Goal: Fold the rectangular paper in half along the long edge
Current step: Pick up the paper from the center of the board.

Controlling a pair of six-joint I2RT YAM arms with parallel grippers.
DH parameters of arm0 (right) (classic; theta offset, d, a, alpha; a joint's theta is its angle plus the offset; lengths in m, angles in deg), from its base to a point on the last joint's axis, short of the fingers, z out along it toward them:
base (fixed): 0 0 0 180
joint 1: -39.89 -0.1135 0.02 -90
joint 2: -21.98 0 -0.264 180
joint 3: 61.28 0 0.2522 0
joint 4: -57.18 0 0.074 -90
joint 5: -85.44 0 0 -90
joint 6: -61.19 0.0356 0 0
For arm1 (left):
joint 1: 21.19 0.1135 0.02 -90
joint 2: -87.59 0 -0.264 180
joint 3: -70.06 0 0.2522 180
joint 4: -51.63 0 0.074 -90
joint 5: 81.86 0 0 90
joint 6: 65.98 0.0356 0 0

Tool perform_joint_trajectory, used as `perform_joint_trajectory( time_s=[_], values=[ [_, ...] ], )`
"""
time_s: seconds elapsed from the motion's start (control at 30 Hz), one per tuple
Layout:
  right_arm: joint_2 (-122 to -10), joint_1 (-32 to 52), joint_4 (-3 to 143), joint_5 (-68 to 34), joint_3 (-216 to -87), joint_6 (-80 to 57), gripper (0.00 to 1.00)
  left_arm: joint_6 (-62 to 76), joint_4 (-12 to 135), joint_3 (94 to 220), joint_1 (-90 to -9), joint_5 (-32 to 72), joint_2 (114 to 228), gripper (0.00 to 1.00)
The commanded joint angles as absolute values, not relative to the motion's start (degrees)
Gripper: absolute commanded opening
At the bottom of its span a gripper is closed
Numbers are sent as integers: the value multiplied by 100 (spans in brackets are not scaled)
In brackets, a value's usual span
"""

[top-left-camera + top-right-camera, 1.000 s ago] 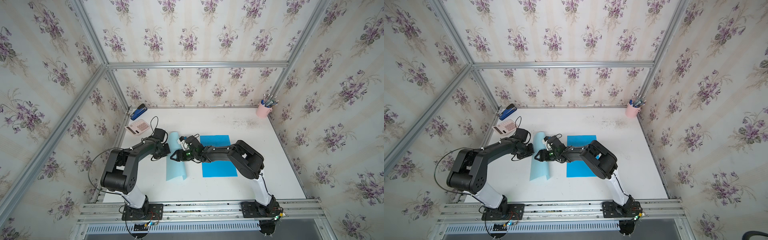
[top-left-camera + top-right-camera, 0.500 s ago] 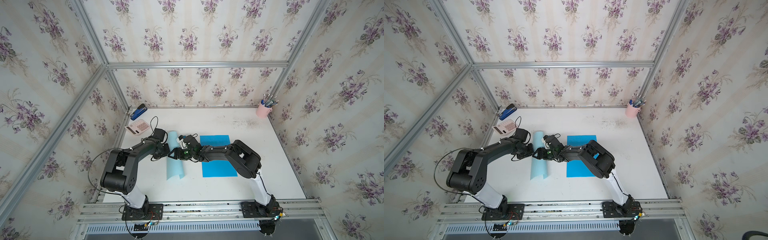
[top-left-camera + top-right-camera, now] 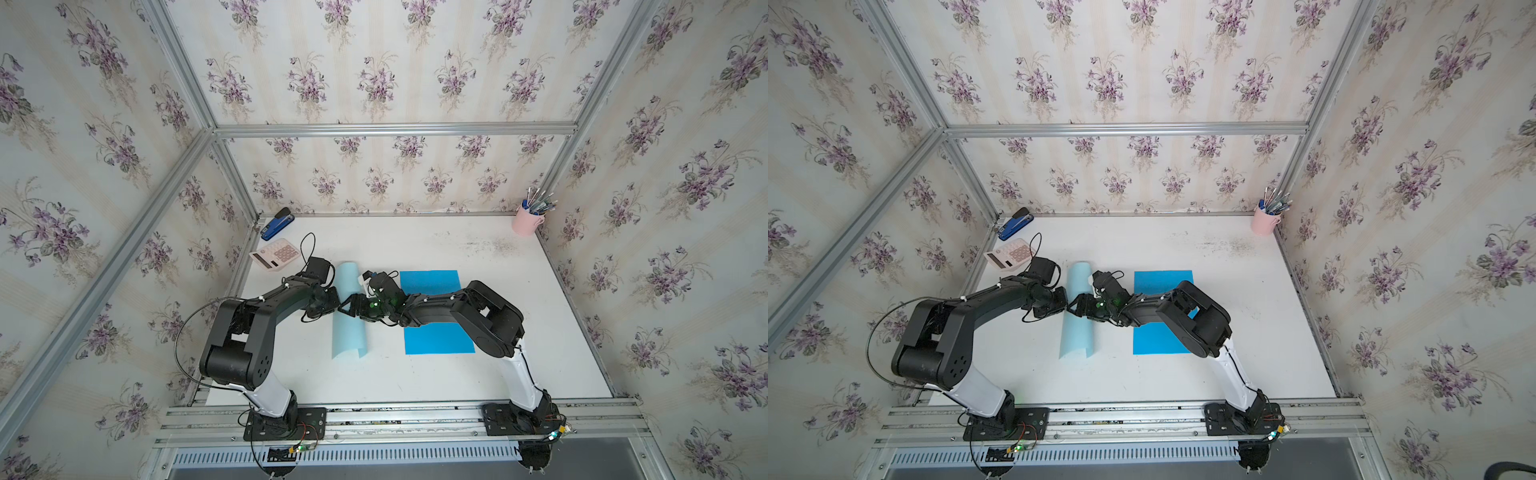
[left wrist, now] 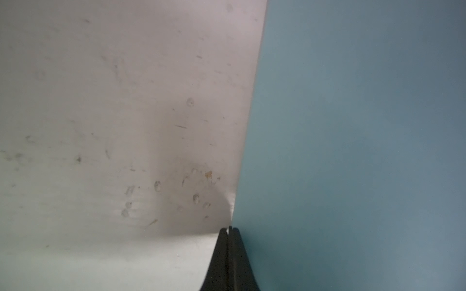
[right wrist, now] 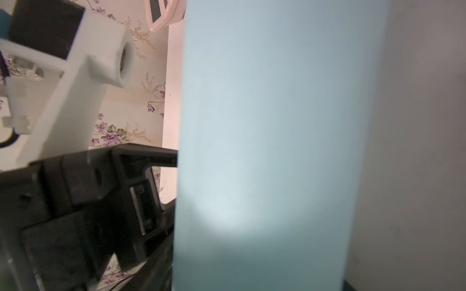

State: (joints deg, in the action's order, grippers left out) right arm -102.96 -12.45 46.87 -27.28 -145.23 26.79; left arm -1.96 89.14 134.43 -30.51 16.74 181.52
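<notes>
Touching paper (image 3: 348, 332) edge: left end effector (image 4: 228, 230) closed, perhaps pinching; right end effector (image 3: 347, 306) spread atop; near table (image 3: 374, 382) bare.

Robot test cell of a laboratory type, fitted with office props. Floral wallpaper panels (image 3: 374, 174) in an aluminium frame (image 3: 395, 129) enclose the white table (image 3: 415, 386). At that table's far corners: stapler (image 3: 277, 223), calculator (image 3: 275, 254), pink pen cup (image 3: 527, 222). Along its near edge: rail (image 3: 395, 415) carrying two arm bases (image 3: 284, 422).
</notes>
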Motion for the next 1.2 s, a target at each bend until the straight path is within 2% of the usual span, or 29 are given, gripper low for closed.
perform_joint_trajectory(
  time_s=[0.0, 0.2, 0.63, 1.17],
  values=[
    [-10423, -1249, 5766, -2261, -14395, 2894, 68, -142, 8887, 13431, -3049, 1693, 18111, 0],
    [-10483, -1249, 5599, -2327, -14403, 2947, 64, -140, 8877, 13410, -3032, 1709, 18090, 0],
    [-10390, -1249, 4790, -2583, -14149, 3036, 48, -129, 8834, 13369, -3024, 1754, 18034, 0],
    [-10212, -1208, 3178, -3278, -13800, 3301, 42, -133, 8705, 13189, -3009, 1763, 17750, 1]
  ],
)
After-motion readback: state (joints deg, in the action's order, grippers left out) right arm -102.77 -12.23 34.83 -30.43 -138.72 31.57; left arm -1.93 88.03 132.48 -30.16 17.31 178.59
